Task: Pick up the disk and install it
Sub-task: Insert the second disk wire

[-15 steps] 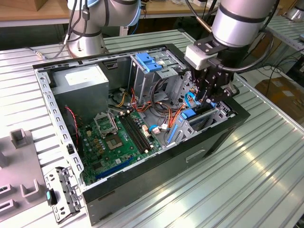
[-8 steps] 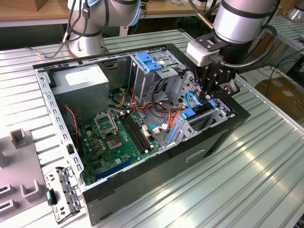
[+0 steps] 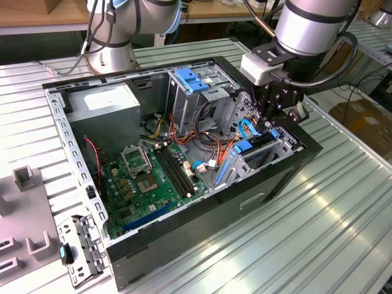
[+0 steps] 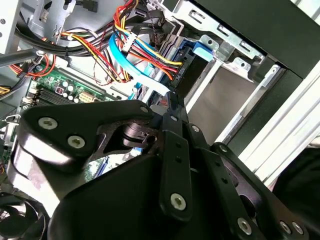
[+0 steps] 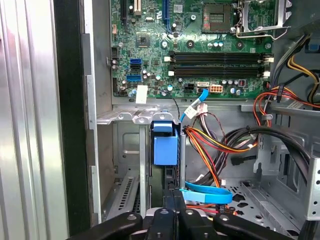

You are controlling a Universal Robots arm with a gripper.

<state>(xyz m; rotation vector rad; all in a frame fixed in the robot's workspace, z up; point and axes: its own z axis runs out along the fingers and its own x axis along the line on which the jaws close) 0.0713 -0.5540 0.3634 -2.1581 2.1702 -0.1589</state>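
The disk [image 5: 165, 145] stands on edge in a slot of the drive cage at the open computer case's corner on the exterior view's right. Its blue carrier rail [image 3: 251, 147] faces up out of the cage, and its blue tab [image 4: 200, 50] shows beside the cage wall in the second wrist view. My gripper [image 5: 175, 200] hangs right over the disk's outer edge, with its black fingers [image 4: 172, 107] pressed together and nothing between them. Whether the tips touch the disk I cannot tell. In the exterior view my gripper [image 3: 271, 125] reaches down to just above the cage.
Bundles of coloured cables [image 5: 220, 145] and a flat blue cable [image 5: 207, 192] lie right beside the cage. The green motherboard [image 3: 153, 177] covers the case floor, with a grey metal box [image 3: 104, 110] behind it. A light-blue bracket [image 3: 193, 79] tops another bay. Grey fixtures [image 3: 27, 177] stand on the table at the exterior view's left.
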